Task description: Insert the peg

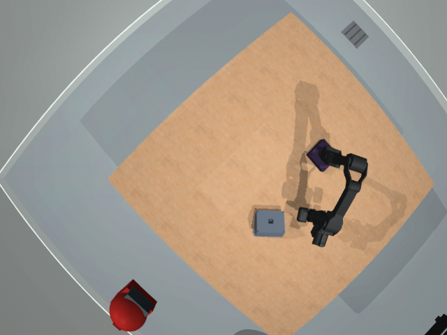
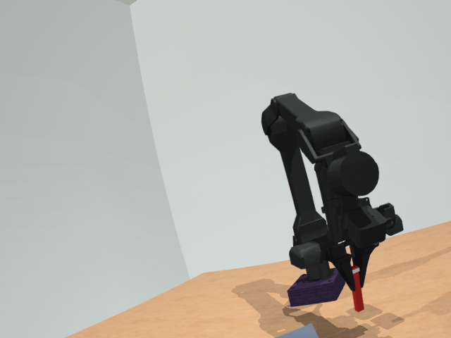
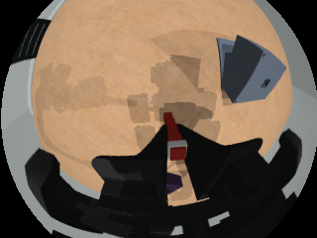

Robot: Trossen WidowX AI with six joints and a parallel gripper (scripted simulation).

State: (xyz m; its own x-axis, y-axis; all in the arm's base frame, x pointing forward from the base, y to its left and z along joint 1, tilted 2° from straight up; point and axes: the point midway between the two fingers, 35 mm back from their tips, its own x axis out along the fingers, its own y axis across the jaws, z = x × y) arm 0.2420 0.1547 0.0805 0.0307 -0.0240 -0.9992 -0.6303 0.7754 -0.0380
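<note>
The slim red square-sided peg with a white band near its top (image 2: 357,289) looks rigid and light, a hard smooth bar that I judge will not flex or crush but could pivot between flat pads if taken off-centre. The sensible place to hold it is high on the shaft, on two opposite flat faces, leaving the lower end free for the hole. My black parallel-jaw claw (image 2: 352,270) is closed to a narrow gap on exactly that part: the fingers pinch the peg near its white band, and the red shaft hangs below my fingertips, roughly upright. Its bottom end sits at or just above the tan wooden table top (image 2: 400,262); I cannot tell whether it touches. In the wrist view the peg (image 3: 174,138) runs straight out between my fingers. The grey sloped panel with one small dark square hole (image 3: 254,69) lies ahead of me and off to one side, well apart from the peg. The purple base block (image 2: 315,289) stands just behind my claw.
</note>
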